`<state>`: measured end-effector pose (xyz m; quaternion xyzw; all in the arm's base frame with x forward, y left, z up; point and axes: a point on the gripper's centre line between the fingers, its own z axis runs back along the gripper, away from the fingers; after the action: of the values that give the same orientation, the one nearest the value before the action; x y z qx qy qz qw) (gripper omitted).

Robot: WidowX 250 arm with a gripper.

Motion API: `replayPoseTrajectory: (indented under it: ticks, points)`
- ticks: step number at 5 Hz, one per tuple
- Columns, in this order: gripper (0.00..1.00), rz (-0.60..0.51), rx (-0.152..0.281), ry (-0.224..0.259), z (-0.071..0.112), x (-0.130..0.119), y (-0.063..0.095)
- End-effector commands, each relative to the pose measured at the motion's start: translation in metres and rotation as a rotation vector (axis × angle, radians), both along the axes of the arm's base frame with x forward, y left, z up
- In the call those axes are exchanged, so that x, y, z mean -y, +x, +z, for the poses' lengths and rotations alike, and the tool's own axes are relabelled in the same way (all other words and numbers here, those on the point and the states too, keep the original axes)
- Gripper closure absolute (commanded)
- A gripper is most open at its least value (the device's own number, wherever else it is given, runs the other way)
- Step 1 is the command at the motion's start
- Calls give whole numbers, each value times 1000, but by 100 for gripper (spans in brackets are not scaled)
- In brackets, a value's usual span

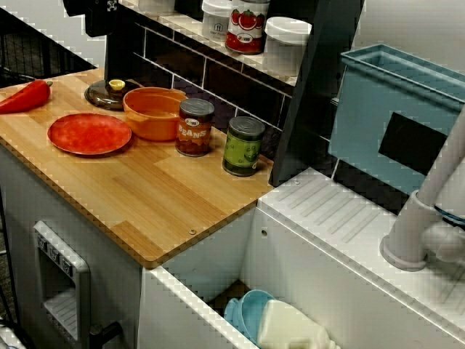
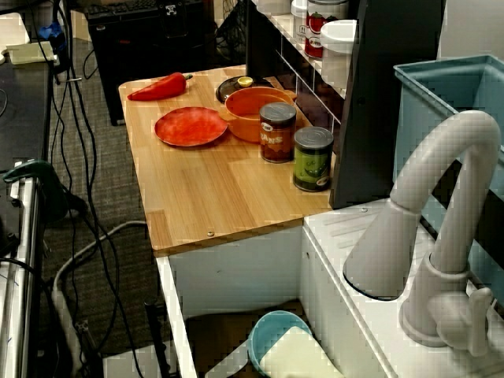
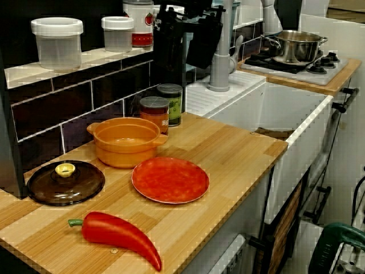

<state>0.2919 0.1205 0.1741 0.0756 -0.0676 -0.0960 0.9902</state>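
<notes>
The gripper shows at the top edge of the high view over the sink. Its jaws are spread, and each thing is placed by its neighbours. Nothing on the wooden counter (image 1: 149, 200) is held or touched. A brown can (image 1: 195, 127) and a green can (image 1: 243, 145) stand upright just beside each other, close under the shelf (image 3: 85, 60) of jars. The brown can is touching or almost touching the orange pot (image 3: 126, 142), which sits open. Its dark lid (image 3: 65, 182) lies flat to one side with the yellow knob up. A red plate (image 3: 170, 180) rests just in front of the pot, bare. A red pepper (image 3: 117, 237) lies on its side at the far end of the board from the cans, well apart from them. Beyond the cans, the counter ends at the sink (image 2: 236, 276), which holds a blue bowl (image 2: 276, 335). A pale faucet (image 2: 441, 228) arches over it. By my judgement the work stands before any contact. A reach for the cans would call for a low approach from the open front to clear the shelf, while the plate and pepper lie free to a descent from above.
</notes>
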Motion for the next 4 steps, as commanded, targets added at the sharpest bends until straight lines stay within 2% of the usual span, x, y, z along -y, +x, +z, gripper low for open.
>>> replayPoseTrajectory:
  ticks: [1,2,3,4]
  points:
    - [0,-305,49,22,10,-3,2]
    - [0,-363,54,14,-1,-1,5]
    - [0,-410,32,10,-18,4,13]
    - [0,-532,91,-3,-28,11,13]
